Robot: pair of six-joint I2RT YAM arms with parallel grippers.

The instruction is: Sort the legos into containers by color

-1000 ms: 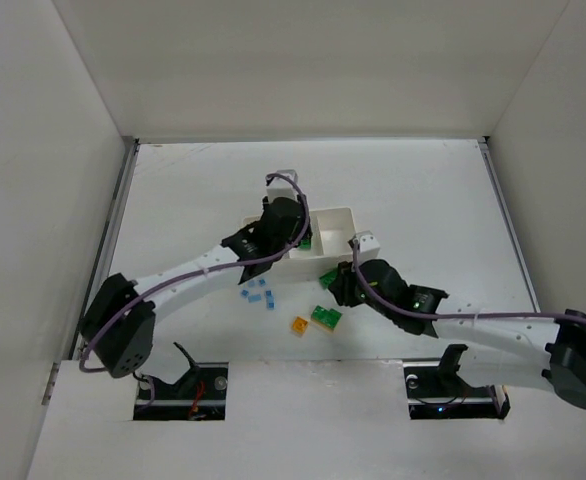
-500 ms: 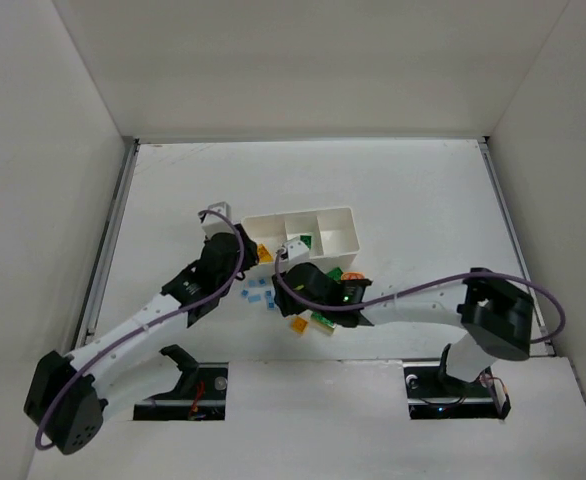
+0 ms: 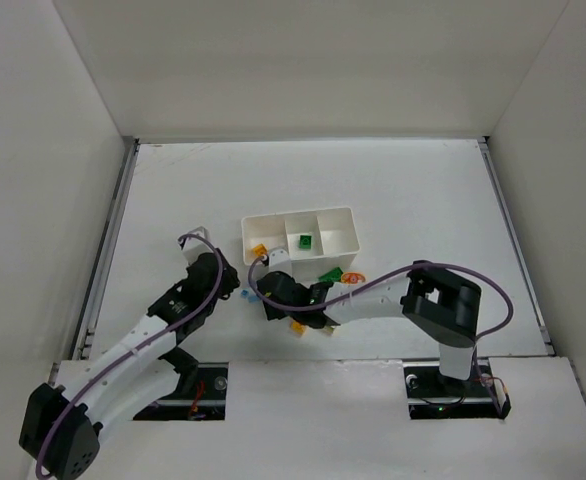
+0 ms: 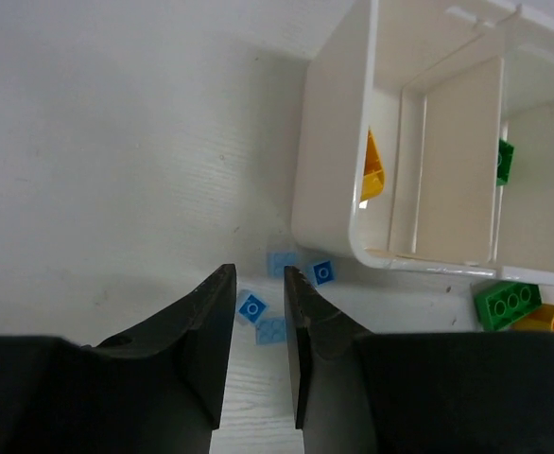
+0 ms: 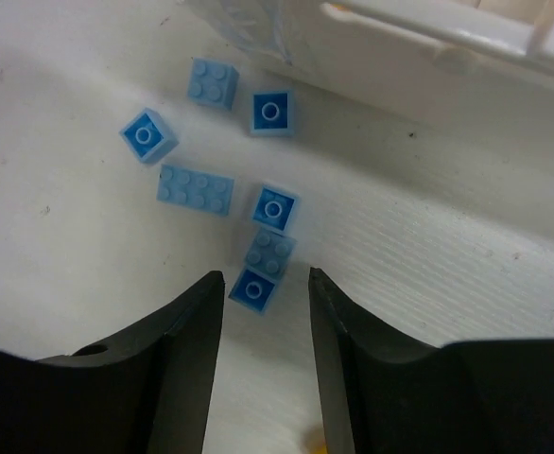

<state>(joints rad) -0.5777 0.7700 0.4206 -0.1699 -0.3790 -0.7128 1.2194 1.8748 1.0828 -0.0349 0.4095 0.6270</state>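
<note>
Right gripper: jaws apart, nothing clamped. One small light-blue plastic brick lies on the table directly between its fingertips, so you need no sideways correction, only descent and closing. A square blue brick touches it just beyond the tips. Judgement: closing may drag that one along.

The remaining blue bricks spread ahead and to the left in the right wrist view, toward the shallow white three-compartment plastic tray. The long one lies crosswise to the fingers.

Left gripper: jaws drawn to a narrow slit, empty, with the same cluster just past its tips. The right arm is the nearer.

Only the top view shows both grippers meeting over one cluster from opposite sides. The left wrist view looks into the tray: a yellow wedge brick in the end compartment, a green brick in the next.
</note>
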